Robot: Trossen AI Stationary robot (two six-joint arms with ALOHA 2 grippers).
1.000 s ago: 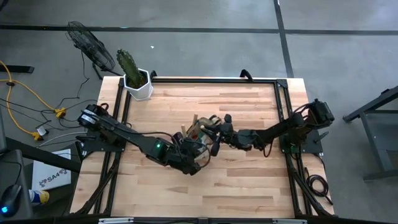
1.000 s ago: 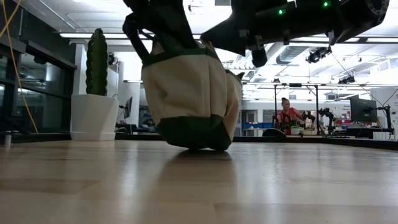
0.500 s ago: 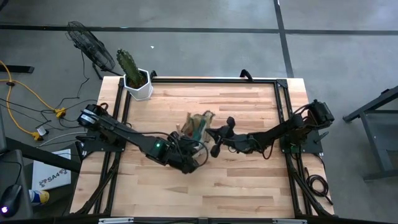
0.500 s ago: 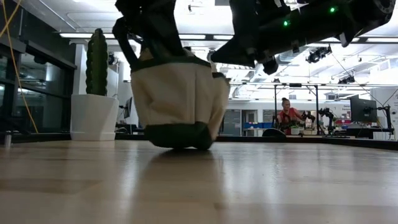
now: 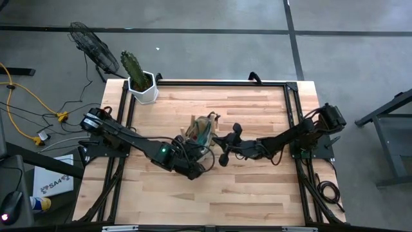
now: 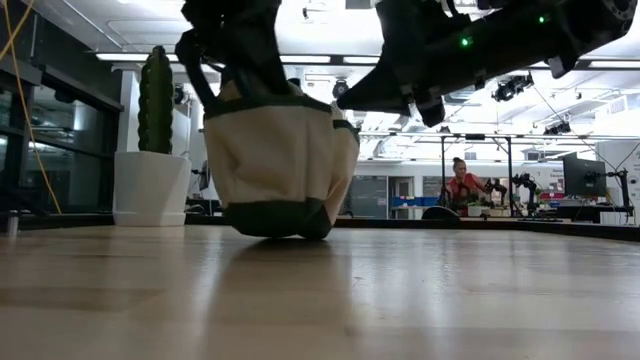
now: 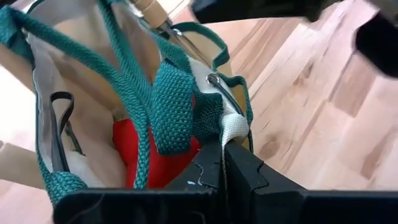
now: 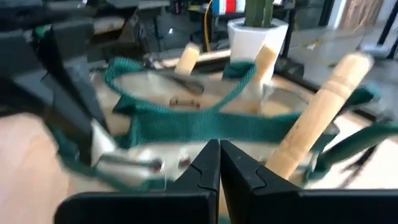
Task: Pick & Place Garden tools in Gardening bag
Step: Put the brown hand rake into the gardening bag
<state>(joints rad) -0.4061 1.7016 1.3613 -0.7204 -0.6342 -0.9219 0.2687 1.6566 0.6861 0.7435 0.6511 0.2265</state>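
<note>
Wooden counter [image 5: 244, 109] carries everything; the gardening bag [image 5: 201, 131] sits near its middle, between the two arms, and from the low view it looks tipped, base only partly on the counter, so likely held up by the rim. Left gripper [image 7: 222, 163] is at the bag's near edge, jaws pressed together on the pale fabric rim and green trim, gripping the bag. Right gripper [image 8: 219, 163] is just beside the bag on the other side, jaws closed with nothing between them, pointing at the bag's opening. White pot with cactus [image 5: 143, 84] stands well apart at the far left corner, not part of the job. Garden tools are already in the bag: wooden handles [image 8: 317, 116] stick up out of the opening, a red glove-like piece [image 7: 152, 163] lies at the bottom, a dark pruner-like loop [image 7: 61, 124] leans on the inner wall. No loose tool shows on the counter in the high view. Step judged: late stage, packing essentially done, bag being steadied or repositioned. Next move probably calls for the left jaws to set the bag flat and upright, then release without tipping it; the right arm should stay clear of the protruding handles. Tall handles make it top-heavy, tip risk.
</note>
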